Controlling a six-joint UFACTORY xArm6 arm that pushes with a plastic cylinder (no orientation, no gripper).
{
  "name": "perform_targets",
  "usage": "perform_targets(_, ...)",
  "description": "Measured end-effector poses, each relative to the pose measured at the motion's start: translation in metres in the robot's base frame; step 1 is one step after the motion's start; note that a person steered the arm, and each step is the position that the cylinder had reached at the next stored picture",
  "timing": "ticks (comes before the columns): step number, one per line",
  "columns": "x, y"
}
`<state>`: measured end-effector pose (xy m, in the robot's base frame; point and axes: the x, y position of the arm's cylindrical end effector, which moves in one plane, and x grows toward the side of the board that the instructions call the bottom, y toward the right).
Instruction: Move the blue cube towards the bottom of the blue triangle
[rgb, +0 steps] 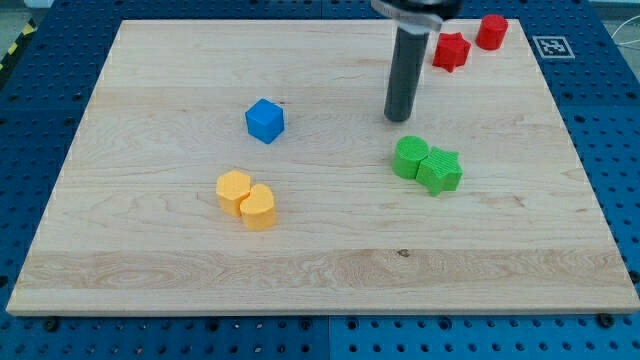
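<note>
The blue cube (265, 120) sits on the wooden board (150, 250), left of centre in the upper half. No blue triangle shows in this view. My tip (399, 118) is the lower end of the dark rod, well to the right of the blue cube and just above the green blocks. It touches no block.
Two green blocks (411, 157) (440, 170) touch each other right of centre. Two orange blocks (234, 190) (258, 206) touch below the blue cube. A red star-like block (451, 50) and a red cylinder (491, 32) sit at the top right. A marker tag (551, 46) lies beyond the board's corner.
</note>
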<state>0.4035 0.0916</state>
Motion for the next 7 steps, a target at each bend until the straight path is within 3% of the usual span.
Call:
perform_targets(1,0.051,-0.031)
perform_targets(2,0.079,-0.101)
perform_targets(3,0.078,-0.18)
perform_targets(4,0.057,-0.214)
perform_targets(7,0.003,-0.181)
